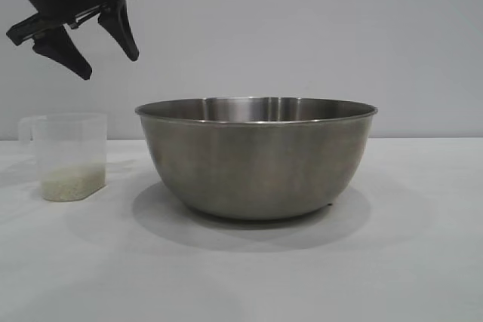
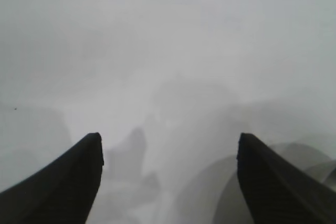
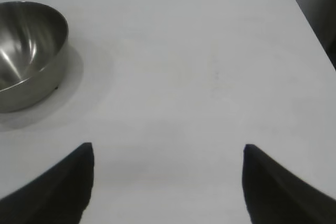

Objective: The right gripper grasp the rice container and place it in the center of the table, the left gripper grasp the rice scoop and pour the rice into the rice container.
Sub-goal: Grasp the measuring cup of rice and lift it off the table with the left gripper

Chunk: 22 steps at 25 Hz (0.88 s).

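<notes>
Here, the large round stainless-steel rice container (image 1: 256,157), brushed grey with a thin rolled rim, stood upright at about the middle of the plain white table (image 1: 407,262) in the exterior view, resting on its base with a soft shadow beneath it; nothing could be made out inside it from that level angle, and the right wrist view showed only bare metal on the part of its inner wall in frame; the small translucent plastic rice scoop (image 1: 69,156), slightly tapered, stood upright on the table to the left of the bowl, near it but clearly apart; a shallow layer of off-white rice (image 1: 72,183) lay in the bottom of the cup; the black, pointed-fingered left gripper (image 1: 106,56) hung in the air above the cup, angled downward, fingers spread apart and holding nothing, not touching cup or bowl; its own wrist view showed two dark fingertips wide apart over white tabletop and faint shadows, no object between them; the black right gripper (image 3: 168,153) did not appear in the exterior view; in its wrist view its fingers stood well apart and empty, over bare table, with the steel bowl off to one side and well clear of the fingertips.
</notes>
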Each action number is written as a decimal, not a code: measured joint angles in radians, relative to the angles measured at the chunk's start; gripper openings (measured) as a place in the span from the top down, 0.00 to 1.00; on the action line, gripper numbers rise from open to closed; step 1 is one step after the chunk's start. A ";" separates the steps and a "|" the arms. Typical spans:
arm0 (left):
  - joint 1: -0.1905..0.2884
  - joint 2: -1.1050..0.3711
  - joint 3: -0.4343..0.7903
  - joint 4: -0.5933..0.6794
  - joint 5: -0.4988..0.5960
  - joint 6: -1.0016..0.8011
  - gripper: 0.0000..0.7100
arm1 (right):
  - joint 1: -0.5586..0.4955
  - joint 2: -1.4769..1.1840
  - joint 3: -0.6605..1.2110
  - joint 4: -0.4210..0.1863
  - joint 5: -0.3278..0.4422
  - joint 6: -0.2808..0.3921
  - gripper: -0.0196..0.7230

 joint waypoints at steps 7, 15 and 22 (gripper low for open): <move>0.000 -0.158 0.000 0.125 0.101 -0.016 0.33 | 0.000 0.000 0.000 -0.002 0.000 0.000 0.30; 0.000 -0.392 0.000 0.285 0.257 -0.144 0.33 | 0.000 0.000 0.000 -0.002 0.000 0.000 0.30; 0.000 -0.612 0.000 0.356 0.442 -0.197 0.33 | 0.000 0.000 0.000 -0.002 0.000 0.000 0.30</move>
